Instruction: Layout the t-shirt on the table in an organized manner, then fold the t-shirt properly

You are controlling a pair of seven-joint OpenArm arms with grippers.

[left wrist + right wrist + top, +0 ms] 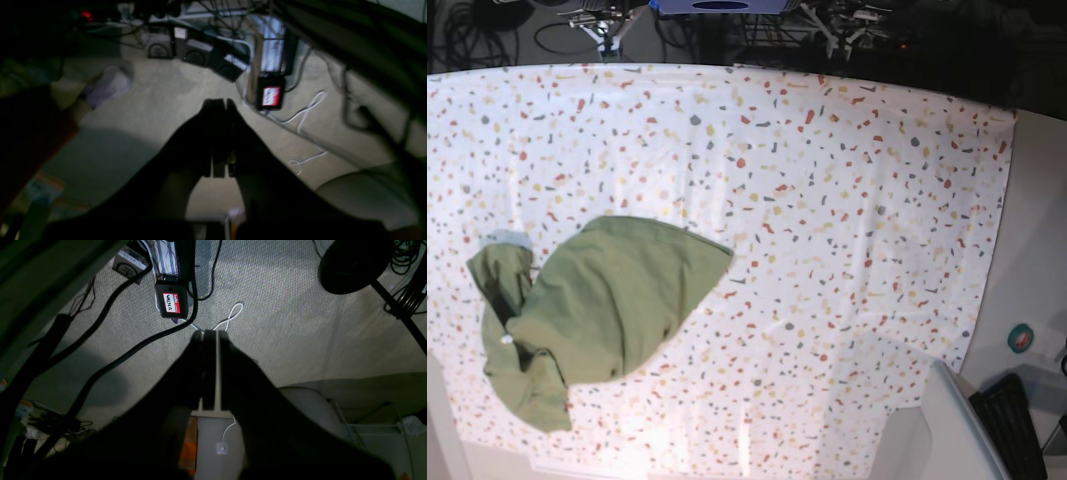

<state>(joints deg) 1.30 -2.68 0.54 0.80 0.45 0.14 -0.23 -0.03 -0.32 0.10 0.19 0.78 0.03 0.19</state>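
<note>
**Two shut grippers off the table, t-shirt crumpled at the cloth's edge**

Two grippers show only in their own wrist views, and neither appears in the base view. The left gripper (220, 101) has its jaws pressed together with nothing between them; it hangs over a pale carpeted floor, dark and blurred, with a black box bearing a red-and-white name tag (271, 96) and a looping white cable (305, 113) beyond its tips. The right gripper (210, 333) is likewise clenched on nothing, only a thin slit showing between the jaws; past it lie the same kind of tagged black box (171, 303), a thick black cable (133, 350) crossing the carpet and a round black stand base (355, 265).

In the base view the t-shirt (607, 300) lies bunched on the table (847, 220), toward that view's lower left, well apart from either gripper. Its main body forms a rounded, leaf-shaped lump pointing toward the centre, while wrinkled folds trail toward the cloth's left and lower edges. A small white spot (506, 339) shows among those folds. Everything else on the speckled cloth is flat.
</note>
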